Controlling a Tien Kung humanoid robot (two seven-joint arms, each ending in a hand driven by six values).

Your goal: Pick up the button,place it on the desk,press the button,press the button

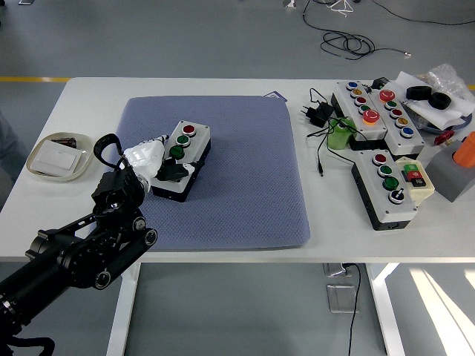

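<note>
Only one view here, the head cam looking down on the white table (223, 87).

Left arm (70, 256) comes in from the lower left corner of the frame, black and jointed, w/ the left hand (152, 165) sitting left of center. Hand is wrapped in whitish covering w/ black fingers (172, 172) curled down onto the near end of the button box (181, 159), right over its lowest button. Looks like a press/touch on top of the box rather than a grip around it, but the contact spot is covered by the fingers so can't tell exactly.

Button box is a small grey-topped thing w/ black sides, lying flat on the blue-grey mat (237, 178) in the left-center of the frame. It has a red button (188, 130) at the far end and a green button (177, 150) in the middle, both uncovered.

Far left of the frame, a cream tray (35, 172) w/ a white card-like item in it, just beyond the arm.

Right side of the frame is cluttered: a long control panel (375, 111) w/ many colored buttons, another button box (386, 189) below it, a green roll (341, 136), a black plug w/ cable (320, 111), and an orange thing (466, 150) at the right edge.

Right arm isn't anywhere in the pic.
</note>
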